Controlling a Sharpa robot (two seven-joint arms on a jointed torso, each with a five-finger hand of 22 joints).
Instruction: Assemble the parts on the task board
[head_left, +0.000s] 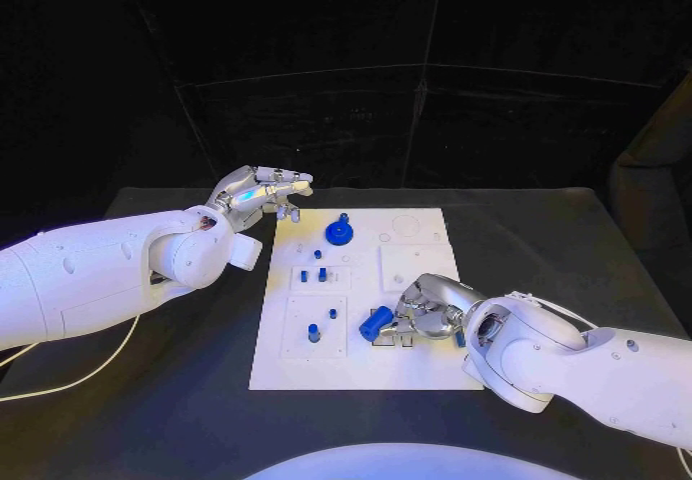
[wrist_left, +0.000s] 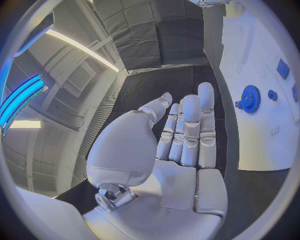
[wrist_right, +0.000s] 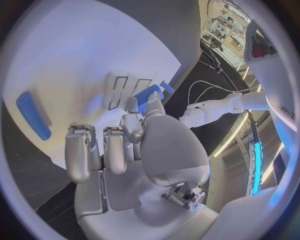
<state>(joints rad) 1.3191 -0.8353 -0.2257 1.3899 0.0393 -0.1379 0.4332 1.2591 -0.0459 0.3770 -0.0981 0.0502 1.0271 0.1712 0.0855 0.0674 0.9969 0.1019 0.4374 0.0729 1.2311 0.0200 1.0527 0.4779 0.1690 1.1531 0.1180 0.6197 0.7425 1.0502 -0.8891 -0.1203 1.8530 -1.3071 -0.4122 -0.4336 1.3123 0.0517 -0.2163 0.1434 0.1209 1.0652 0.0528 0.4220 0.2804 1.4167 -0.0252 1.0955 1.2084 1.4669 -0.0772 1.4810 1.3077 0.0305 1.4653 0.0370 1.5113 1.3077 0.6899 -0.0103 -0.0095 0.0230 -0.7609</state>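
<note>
Black table carries the white board at centre, long side running away from the robot, so both arms reach it. Left hand hovers off the board's far left corner, fingers apart, holding nothing: looks parked clear of the work. Right hand is raised over the near right part of the board, fingers curled round a blue block; it looks held, likely for seating in a slot. Blue gear lies on the far part of the board. Small blue pegs stand in the near left plate, apparently seated.
</note>
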